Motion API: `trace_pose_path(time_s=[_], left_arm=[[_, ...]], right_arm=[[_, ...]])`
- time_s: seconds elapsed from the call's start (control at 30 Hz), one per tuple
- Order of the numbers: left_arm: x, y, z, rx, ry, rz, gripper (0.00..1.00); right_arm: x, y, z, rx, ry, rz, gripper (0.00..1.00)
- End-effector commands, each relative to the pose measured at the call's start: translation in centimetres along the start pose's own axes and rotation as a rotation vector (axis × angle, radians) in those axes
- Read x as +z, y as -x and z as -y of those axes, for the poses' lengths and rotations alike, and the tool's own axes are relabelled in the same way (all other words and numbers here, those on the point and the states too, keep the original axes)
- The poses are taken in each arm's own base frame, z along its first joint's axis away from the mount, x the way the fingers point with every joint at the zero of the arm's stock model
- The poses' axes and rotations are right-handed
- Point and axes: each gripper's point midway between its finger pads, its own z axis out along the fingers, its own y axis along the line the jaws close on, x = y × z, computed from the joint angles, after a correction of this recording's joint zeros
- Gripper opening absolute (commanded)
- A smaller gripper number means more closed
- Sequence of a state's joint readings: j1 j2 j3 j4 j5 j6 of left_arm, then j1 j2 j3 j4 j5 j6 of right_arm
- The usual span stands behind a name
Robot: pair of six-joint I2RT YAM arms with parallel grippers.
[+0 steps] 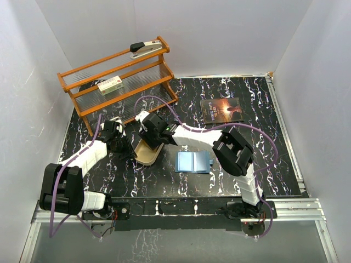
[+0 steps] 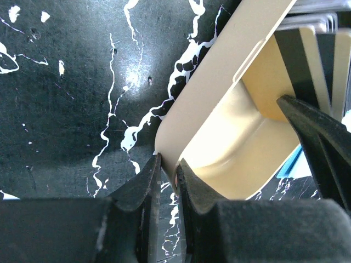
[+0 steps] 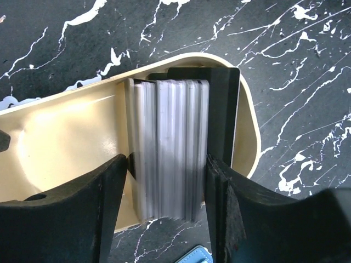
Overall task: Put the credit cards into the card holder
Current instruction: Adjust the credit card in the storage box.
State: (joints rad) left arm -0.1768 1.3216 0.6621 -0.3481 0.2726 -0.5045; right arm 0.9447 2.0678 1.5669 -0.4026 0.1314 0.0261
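The left gripper [image 2: 167, 164] is clamped on the tray [image 2: 219, 82] rim, while the right gripper [image 3: 167, 164] straddles the blurred cards [image 3: 170, 120] standing in it, grip uncertain.

My left arm [image 1: 88, 155] and right arm [image 1: 192, 137] are white-wrapped links between bulky black joint housings, each trailing a looping purple cable [image 1: 51, 219]. My left end effector [image 2: 168, 164] and right end effector [image 3: 166, 164] carry matte black, wedge-shaped fingers [image 3: 82, 219].
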Motion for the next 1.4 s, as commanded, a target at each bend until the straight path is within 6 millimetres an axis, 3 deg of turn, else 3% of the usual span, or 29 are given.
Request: trace_pose_path(time_s=[0.0, 0.37, 0.5, 0.6, 0.7, 0.93, 1.03, 1.1, 1.17, 1.37], left_arm=[[-0.4, -0.3, 1.4, 0.013, -0.067, -0.033, 0.0], [-0.3, -0.3, 1.3, 0.011, -0.063, -0.036, 0.0], [-0.3, -0.3, 1.3, 0.011, -0.063, -0.035, 0.0], [-0.3, -0.3, 1.3, 0.012, -0.065, -0.036, 0.0], [-0.3, -0.3, 1.3, 0.012, -0.065, -0.036, 0.0], [-0.3, -0.3, 1.3, 0.012, -0.063, -0.033, 0.0], [-0.3, -0.3, 1.3, 0.013, -0.063, -0.034, 0.0], [-0.3, -0.3, 1.2, 0.013, -0.062, -0.034, 0.0], [-0.3, -0.3, 1.3, 0.013, -0.063, -0.034, 0.0], [-0.3, -0.3, 1.3, 0.013, -0.063, -0.034, 0.0]], right_arm=[[-2.2, 3.7, 1.3, -0.001, -0.031, 0.106, 0.56], [-1.8, 3.3, 0.9, -0.025, -0.035, 0.095, 0.53], [-1.9, 3.3, 1.4, -0.022, -0.06, 0.097, 0.65], [-1.7, 3.0, 1.5, -0.027, -0.067, 0.09, 0.68], [-1.4, 2.8, 1.4, -0.033, -0.059, 0.083, 0.63], [-1.2, 2.4, 1.0, -0.037, -0.041, 0.076, 0.4], [-1.4, 2.4, 1.3, -0.036, -0.058, 0.08, 0.41], [-1.3, 2.5, 1.5, -0.037, -0.066, 0.08, 0.54], [-1.2, 2.3, 1.6, -0.038, -0.073, 0.071, 0.58], [-1.0, 2.0, 1.6, -0.042, -0.073, 0.063, 0.46]])
